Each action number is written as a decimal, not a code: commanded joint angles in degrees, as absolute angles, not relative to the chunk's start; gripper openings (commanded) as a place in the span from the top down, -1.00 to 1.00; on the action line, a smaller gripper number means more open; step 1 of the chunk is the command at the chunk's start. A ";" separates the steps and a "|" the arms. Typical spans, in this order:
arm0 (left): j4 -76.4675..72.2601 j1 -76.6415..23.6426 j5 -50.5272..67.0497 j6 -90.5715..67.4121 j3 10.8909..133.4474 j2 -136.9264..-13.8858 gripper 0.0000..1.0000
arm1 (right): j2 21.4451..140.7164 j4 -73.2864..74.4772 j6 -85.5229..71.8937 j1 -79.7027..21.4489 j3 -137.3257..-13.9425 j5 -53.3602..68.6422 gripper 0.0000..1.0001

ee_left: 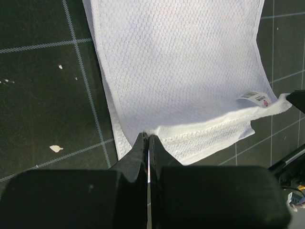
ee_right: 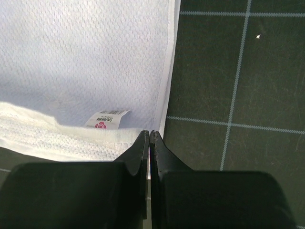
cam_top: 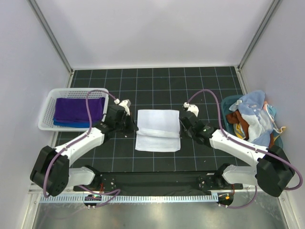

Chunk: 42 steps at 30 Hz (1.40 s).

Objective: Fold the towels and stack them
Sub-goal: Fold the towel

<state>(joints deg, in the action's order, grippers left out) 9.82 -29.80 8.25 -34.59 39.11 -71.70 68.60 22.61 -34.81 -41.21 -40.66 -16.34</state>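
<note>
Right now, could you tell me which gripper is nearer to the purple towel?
Left. The left gripper sits just right of the purple towel; the right gripper is beyond the white towel.

Towel [cam_top: 157, 130] on table [cam_top: 157, 81] (basket [cam_top: 47, 107] leftward)

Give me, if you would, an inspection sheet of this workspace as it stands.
Surface: black gridded mat, with a few white specks.
Job's things: white towel mid-mat, partly folded over itself; purple towel folded on top of blue towel in the white basket at the left.
Clutter: teal bin at the right, holding a heap of mixed cloths.
Grippers: left gripper shut on the white towel's left edge; right gripper shut on its right edge.
Cables: left purple cable crosses over the basket; right purple cable loops beside the bin.
Surroundings: plain white walls; nothing else seen.
</note>
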 commanded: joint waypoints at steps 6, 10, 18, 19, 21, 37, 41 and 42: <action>7.73 -30.67 10.19 -35.77 36.74 -69.70 1.00 | 67.68 20.13 -36.83 -43.42 -38.15 -16.70 0.98; 8.26 -30.67 9.84 -35.68 36.74 -68.82 1.00 | 67.24 20.65 -36.74 -43.59 -38.84 -16.96 0.98; 11.68 -30.76 8.79 -35.42 40.07 -65.84 1.00 | 64.60 23.73 -36.04 -43.77 -43.32 -17.93 0.98; 12.21 -30.67 8.88 -35.33 40.43 -65.57 1.00 | 64.25 24.51 -35.86 -43.77 -43.68 -18.28 0.98; 12.92 -30.67 8.53 -34.98 40.96 -64.87 1.00 | 63.03 25.13 -35.77 -43.86 -44.64 -18.28 0.98; 10.20 -30.67 9.67 -36.91 34.90 -65.91 0.99 | 65.21 21.63 -37.97 -45.00 -38.06 -17.23 0.87; 7.82 -30.76 10.81 -37.79 32.70 -67.41 0.91 | 66.27 20.48 -38.49 -45.00 -36.65 -16.35 0.71; 7.74 -30.67 10.81 -37.79 32.35 -67.50 0.87 | 66.10 20.22 -38.50 -45.00 -36.13 -16.09 0.67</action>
